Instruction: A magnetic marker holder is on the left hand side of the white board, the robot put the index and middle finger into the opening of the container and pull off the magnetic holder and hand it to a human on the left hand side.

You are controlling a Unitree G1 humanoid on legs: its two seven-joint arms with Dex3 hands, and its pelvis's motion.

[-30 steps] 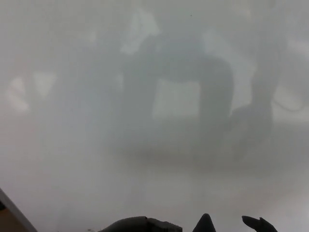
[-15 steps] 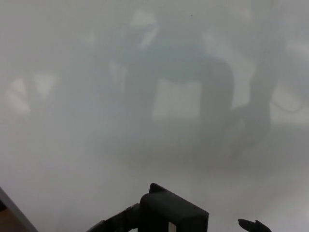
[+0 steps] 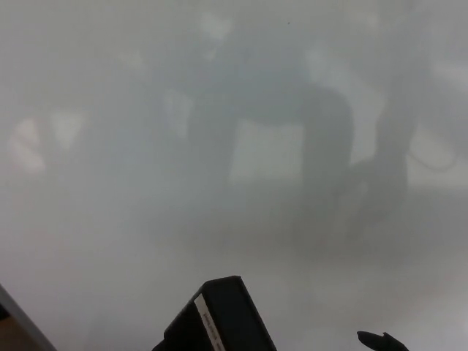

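The black magnetic marker holder [image 3: 223, 318] rises from the bottom edge in the head view, tilted, with a white label on its left face. It stands off the whiteboard [image 3: 110, 241], which fills nearly the whole picture. My left hand [image 3: 164, 342] shows only as a dark bit at the holder's lower left and carries the holder; the rest of the hand is hidden below the frame. A small black sliver of my right hand [image 3: 380, 341] pokes up at the bottom right, apart from the holder.
The whiteboard's glossy surface carries blurry grey reflections of the room [image 3: 292, 124]. Its slanted left edge [image 3: 18, 322] cuts the bottom left corner, with a brown surface [image 3: 9, 340] beyond it. No person is in sight.
The holder came up from the bottom edge, then shifted left and turned, so its labelled side now faces me. The sliver of my right hand has stayed put.
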